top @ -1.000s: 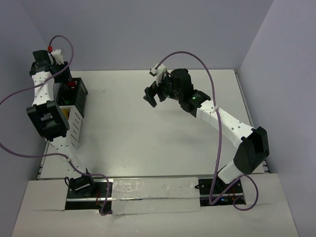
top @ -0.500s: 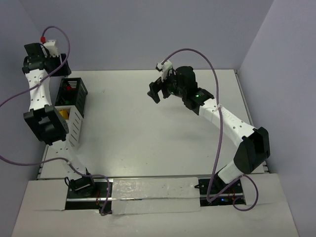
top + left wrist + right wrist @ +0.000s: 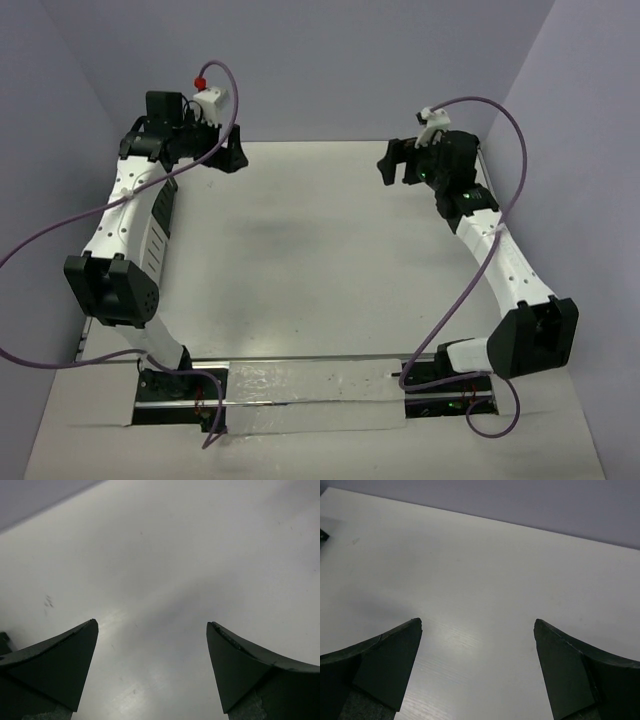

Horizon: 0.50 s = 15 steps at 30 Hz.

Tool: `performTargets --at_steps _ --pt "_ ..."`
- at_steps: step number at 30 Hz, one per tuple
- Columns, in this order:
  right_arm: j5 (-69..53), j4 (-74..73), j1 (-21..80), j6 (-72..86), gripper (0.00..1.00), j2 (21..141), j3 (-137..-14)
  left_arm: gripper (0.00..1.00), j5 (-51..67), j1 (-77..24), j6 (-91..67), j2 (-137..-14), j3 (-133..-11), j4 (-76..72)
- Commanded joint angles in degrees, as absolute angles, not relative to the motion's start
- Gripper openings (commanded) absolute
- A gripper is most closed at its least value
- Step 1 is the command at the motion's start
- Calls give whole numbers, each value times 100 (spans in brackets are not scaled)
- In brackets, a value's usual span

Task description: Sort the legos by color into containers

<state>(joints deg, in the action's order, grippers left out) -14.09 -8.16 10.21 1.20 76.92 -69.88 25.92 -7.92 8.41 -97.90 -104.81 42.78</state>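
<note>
No legos show in any view. The containers sit at the left edge under my left arm: a strip of the black bin (image 3: 166,203) and the slatted side of the white bin (image 3: 156,258) peek out beside it. My left gripper (image 3: 230,156) hangs open over bare tabletop at the far left, to the right of the bins, and the left wrist view shows nothing between its fingers (image 3: 152,625). My right gripper (image 3: 392,166) is open over the far right of the table, and it too is empty in the right wrist view (image 3: 477,622).
Grey walls close the table (image 3: 320,250) in at the back and on both sides. Purple cables loop above both arms. A white strip runs along the near edge between the arm bases.
My left gripper has opened and swung right, from above the black bin out over the table. My right arm has pulled back from the table's middle toward the far right.
</note>
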Motion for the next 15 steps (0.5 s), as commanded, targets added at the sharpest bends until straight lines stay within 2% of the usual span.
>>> performTargets --at_steps 1,8,15 --pt "-1293 -1083 676 62 100 7009 -6609 99 2852 -610 331 -9481 -9910 4038" --pt "-1213 -1223 535 -206 100 6391 -5919 99 2556 -691 54 -9350 -9350 3564" --pt "-1238 -1170 528 -126 100 6259 -5801 99 2214 -796 53 -9229 -9194 3445"
